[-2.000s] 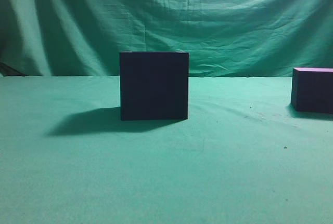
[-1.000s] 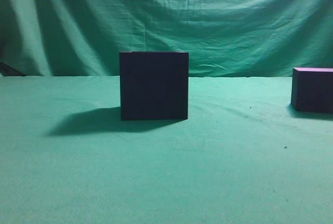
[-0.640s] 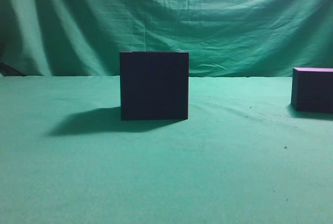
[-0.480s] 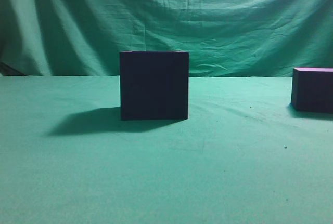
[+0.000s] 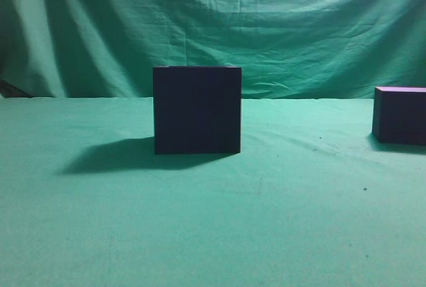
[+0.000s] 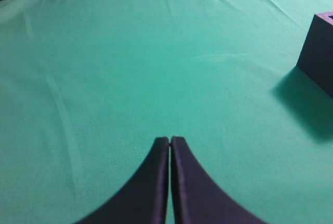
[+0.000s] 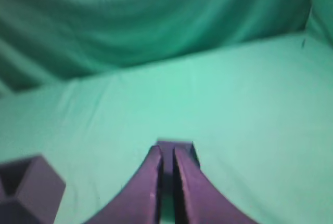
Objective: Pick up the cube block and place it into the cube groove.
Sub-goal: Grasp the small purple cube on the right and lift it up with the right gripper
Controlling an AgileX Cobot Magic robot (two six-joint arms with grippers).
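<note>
The cube groove [image 5: 197, 109], a large dark box, stands mid-table in the exterior view. It also shows at the right edge of the left wrist view [image 6: 320, 47] and at the bottom left of the right wrist view [image 7: 26, 190], where its hollow top shows. The cube block [image 5: 400, 115], small with a purple top, sits at the far right edge. In the blurred right wrist view it [image 7: 177, 143] lies on the cloth just beyond my right gripper [image 7: 166, 149], which is shut to a thin slit and empty. My left gripper [image 6: 170, 140] is shut and empty over bare cloth. Neither gripper shows in the exterior view.
A green cloth [image 5: 213, 220] covers the table and a green curtain [image 5: 213, 27] hangs behind it. A few small dark specks [image 5: 365, 188] lie on the cloth at the right.
</note>
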